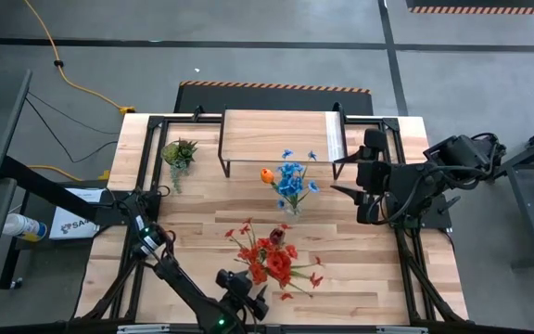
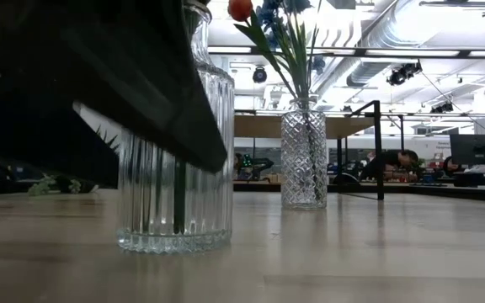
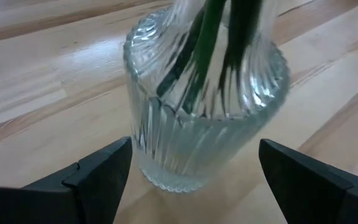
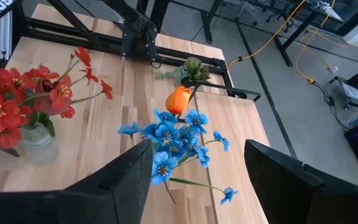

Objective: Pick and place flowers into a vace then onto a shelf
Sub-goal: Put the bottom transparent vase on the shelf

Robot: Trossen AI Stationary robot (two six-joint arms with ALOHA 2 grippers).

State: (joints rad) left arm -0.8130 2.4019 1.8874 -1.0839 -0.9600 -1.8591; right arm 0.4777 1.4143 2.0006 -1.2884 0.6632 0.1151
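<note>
The red-bloomed bunch (image 1: 274,263) stands with its stems in a ribbed glass vase (image 3: 197,118) near the table's near edge. My left gripper (image 3: 194,152) is open at that vase, one finger on each side of its lower body, apart from the glass. The blue-bloomed bunch (image 4: 173,143) and the orange tulip (image 4: 178,99) stand in a diamond-cut glass vase (image 2: 303,160) at mid table. My right gripper (image 4: 197,149) is open, above and to the right of them. The shelf (image 1: 276,134) stands at the far edge. A dark maroon tulip shows among the red blooms.
A small green leafy tuft (image 1: 179,153) sits at the table's far left, left of the shelf. The left arm (image 2: 99,76) reaches low across the near part of the table. Bare wood lies between the two vases and at the table's left.
</note>
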